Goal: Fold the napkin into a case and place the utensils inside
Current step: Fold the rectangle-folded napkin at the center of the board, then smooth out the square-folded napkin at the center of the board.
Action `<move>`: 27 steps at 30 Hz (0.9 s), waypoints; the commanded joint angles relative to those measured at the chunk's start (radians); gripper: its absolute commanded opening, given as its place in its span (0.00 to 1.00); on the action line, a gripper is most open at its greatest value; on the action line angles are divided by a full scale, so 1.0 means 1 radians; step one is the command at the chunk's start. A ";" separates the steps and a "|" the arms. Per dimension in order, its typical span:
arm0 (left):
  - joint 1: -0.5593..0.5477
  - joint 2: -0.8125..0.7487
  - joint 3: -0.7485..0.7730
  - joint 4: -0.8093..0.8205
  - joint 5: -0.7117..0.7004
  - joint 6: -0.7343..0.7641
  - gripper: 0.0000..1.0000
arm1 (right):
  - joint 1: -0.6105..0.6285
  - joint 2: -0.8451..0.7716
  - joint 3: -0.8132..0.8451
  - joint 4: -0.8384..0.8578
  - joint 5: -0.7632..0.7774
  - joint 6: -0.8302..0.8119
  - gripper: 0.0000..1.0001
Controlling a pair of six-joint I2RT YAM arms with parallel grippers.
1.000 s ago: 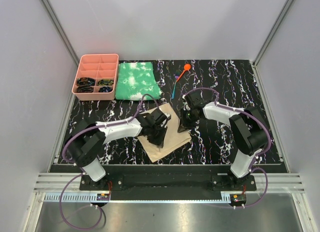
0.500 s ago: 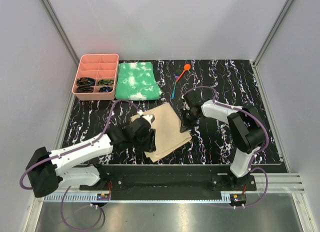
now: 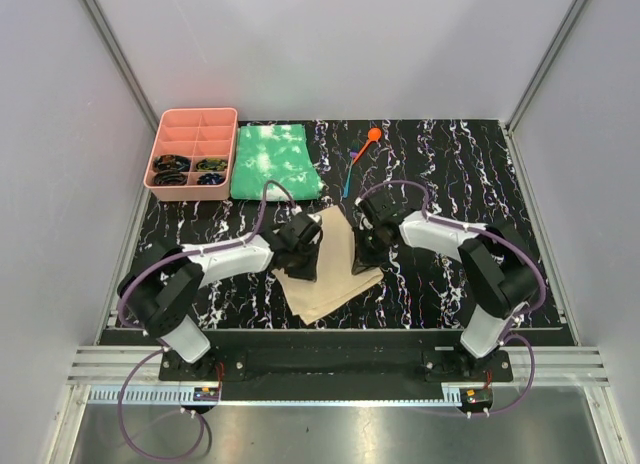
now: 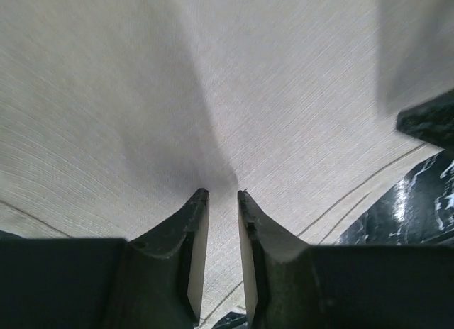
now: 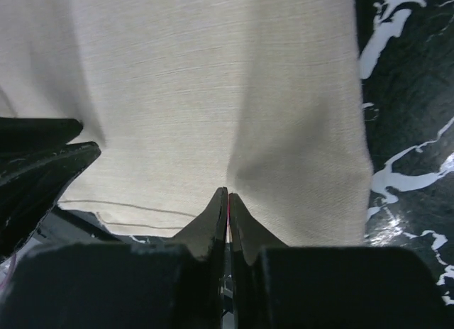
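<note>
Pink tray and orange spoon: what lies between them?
The green-and-white cloth, flat beside the tray and short of the spoon. The top view shows it.

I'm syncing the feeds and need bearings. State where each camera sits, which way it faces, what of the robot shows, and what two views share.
Top external: high behind the arm bases, facing down at the marbled table; both arms show whole, over the napkin.
Left wrist: on the left arm, facing along its own jaws onto the napkin.
Right wrist: on the right arm, facing along its own closed jaws at the napkin's edge.
Shared: both wrist views show napkin and table.
</note>
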 commanded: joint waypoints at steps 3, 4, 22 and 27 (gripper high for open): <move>-0.060 -0.037 -0.139 0.189 0.129 -0.106 0.26 | -0.059 0.086 0.064 -0.031 0.141 -0.096 0.08; -0.073 -0.034 -0.142 0.200 0.139 -0.121 0.26 | -0.065 0.098 0.084 -0.040 0.158 -0.111 0.08; -0.013 -0.342 -0.042 -0.086 0.088 -0.055 0.73 | -0.068 -0.142 0.160 -0.226 0.139 0.025 0.58; 0.249 -0.568 -0.193 -0.142 0.212 -0.035 0.77 | -0.051 -0.357 -0.108 -0.100 -0.058 0.246 0.65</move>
